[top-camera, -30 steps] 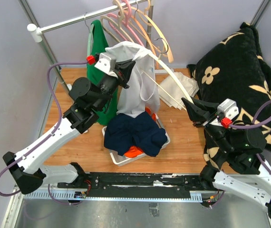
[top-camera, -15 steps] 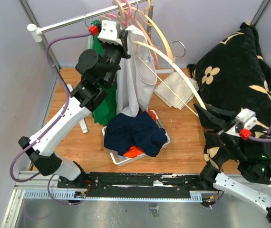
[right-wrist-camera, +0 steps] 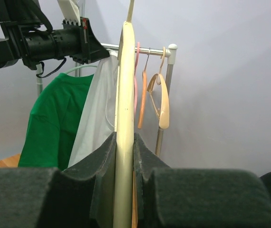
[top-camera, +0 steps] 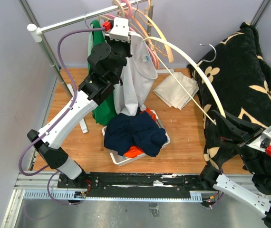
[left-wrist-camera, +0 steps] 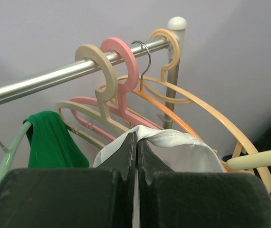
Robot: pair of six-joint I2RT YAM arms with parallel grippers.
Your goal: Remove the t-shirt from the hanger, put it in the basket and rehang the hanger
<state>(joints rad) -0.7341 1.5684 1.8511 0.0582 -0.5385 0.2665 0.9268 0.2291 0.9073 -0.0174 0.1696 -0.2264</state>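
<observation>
Wide view first: the wooden table (top-camera: 183, 142) fills the middle, and a big black blanket (top-camera: 240, 71) with cream flowers is heaped along its right side. Across the back runs the metal rail (top-camera: 64, 22), and the left arm (top-camera: 73, 118) stretches all the way up to it while the right arm (top-camera: 249, 190) sits low at the near right. Here's the white t-shirt (top-camera: 135, 80), hanging long and loose just under the rail with its hem dropping to the basket (top-camera: 119, 159) below. That basket is stuffed with navy clothing (top-camera: 133, 133) and a bit of orange. A green shirt (right-wrist-camera: 50, 118) hangs just left of the t-shirt. Now the cream hanger (right-wrist-camera: 125, 95): it sweeps in a long arc from the right side up toward the top of the t-shirt, but whether its far tip sits inside the fabric is impossible to tell. A folded cream cloth (top-camera: 176, 90) lies on the wood near the blanket. Pink (left-wrist-camera: 121, 52), beige (left-wrist-camera: 97, 61) and orange (left-wrist-camera: 166, 40) hangers hook over the rail. The left gripper (left-wrist-camera: 136, 142) is pinched tight on the top edge of the t-shirt, and the right gripper (right-wrist-camera: 124, 142) is clamped narrowly around the cream hanger's arm.
</observation>
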